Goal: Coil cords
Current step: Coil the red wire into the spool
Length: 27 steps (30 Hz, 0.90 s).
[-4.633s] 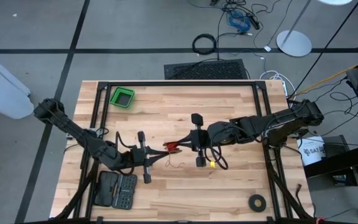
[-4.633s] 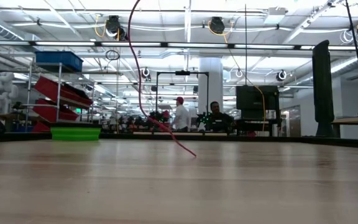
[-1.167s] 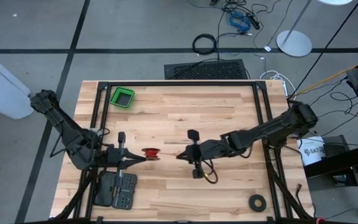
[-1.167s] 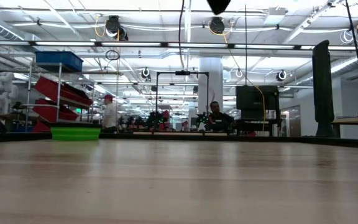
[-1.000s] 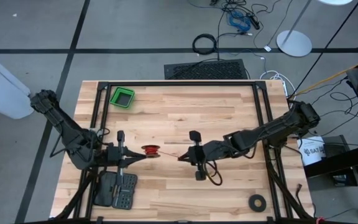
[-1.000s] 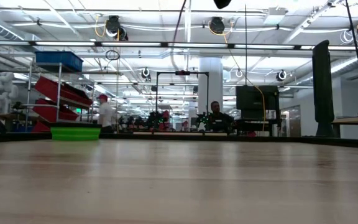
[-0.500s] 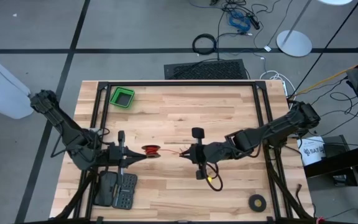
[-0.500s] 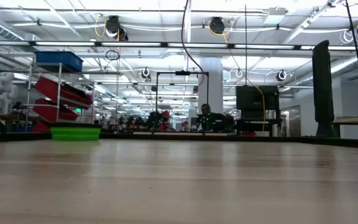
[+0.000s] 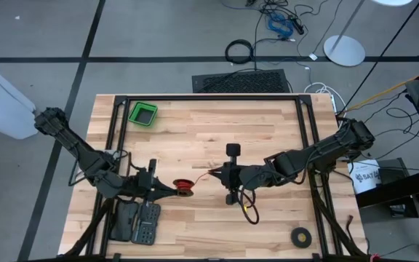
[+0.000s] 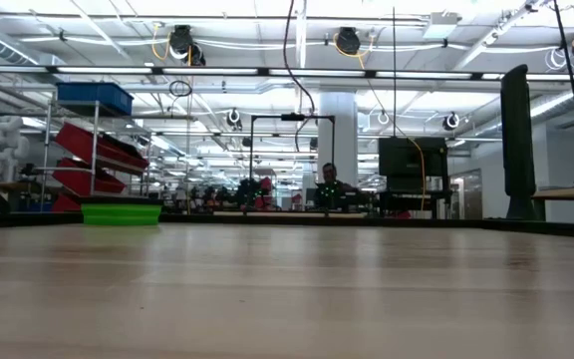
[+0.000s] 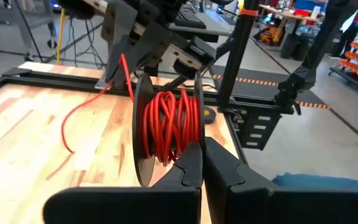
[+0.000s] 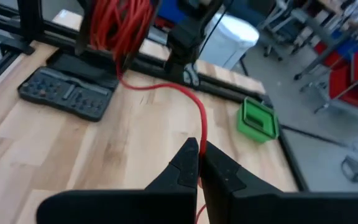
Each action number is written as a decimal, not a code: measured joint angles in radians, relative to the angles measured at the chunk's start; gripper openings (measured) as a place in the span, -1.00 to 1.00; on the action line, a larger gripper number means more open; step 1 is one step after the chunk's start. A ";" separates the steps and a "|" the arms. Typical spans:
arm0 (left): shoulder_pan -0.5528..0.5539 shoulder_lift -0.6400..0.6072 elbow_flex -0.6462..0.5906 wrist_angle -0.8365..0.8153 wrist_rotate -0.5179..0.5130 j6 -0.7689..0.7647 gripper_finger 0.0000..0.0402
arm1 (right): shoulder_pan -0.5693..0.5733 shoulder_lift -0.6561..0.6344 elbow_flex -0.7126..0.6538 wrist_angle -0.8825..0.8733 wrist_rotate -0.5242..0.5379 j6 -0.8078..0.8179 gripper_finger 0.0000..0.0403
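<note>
We recorded the thin red cord wound on a small black flat-sided spool (image 11: pixel 166 127), most of its turns already laid between the flanges, and judged the coiling well advanced; a free run of red strand (image 12: pixel 194 115) still crossed to the other arm, and a loose tail hung off below it over the boards, so the last length remained to be wound and, by our reckoning, the end secured. The left gripper (image 11: pixel 202 163) had its fingers closed on the spool's lower edge, holding it well above the table left of centre (image 9: pixel 185 187). The right gripper (image 12: pixel 199 163), near the middle of the table, was pinched closed on the strand. Surface: a pale wooden butcher-block table (image 9: pixel 268 135) in a black metal frame, carrying a small green square plastic bin (image 9: pixel 143 113) at the far left, a dark grey flat tool case (image 9: pixel 137 222) at the near left, and a flat black tape ring (image 9: pixel 301 236) at the near right. Room: grey floor with dark lines, a black cable hoop (image 9: pixel 239 52) lying beyond the table, a round white stand base (image 9: pixel 344 49), and, in the low view, a long workshop with red and blue shelf bins (image 10: pixel 93 130).
</note>
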<state>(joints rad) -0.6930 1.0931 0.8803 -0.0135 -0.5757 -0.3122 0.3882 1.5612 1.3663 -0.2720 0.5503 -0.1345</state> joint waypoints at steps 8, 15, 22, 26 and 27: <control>0.007 0.033 0.000 0.002 0.014 -0.023 -1.00 | 0.000 0.021 0.000 0.133 0.001 -0.112 -1.00; 0.032 0.070 -0.001 0.009 0.091 -0.050 -1.00 | 0.000 0.045 0.000 0.198 0.000 -0.196 -1.00; 0.039 0.094 -0.001 0.047 0.221 -0.017 -1.00 | -0.004 0.047 0.000 0.193 -0.054 -0.203 -1.00; 0.052 0.118 -0.001 0.071 0.277 0.008 -1.00 | -0.008 0.047 0.000 0.193 -0.141 -0.194 -1.00; 0.059 0.123 -0.001 0.074 0.288 0.011 -1.00 | -0.007 0.047 0.000 0.194 -0.146 -0.191 -1.00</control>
<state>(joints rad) -0.6336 1.2164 0.8791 0.0608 -0.2876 -0.3014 0.3809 1.6081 1.3663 -0.0780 0.4039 -0.3256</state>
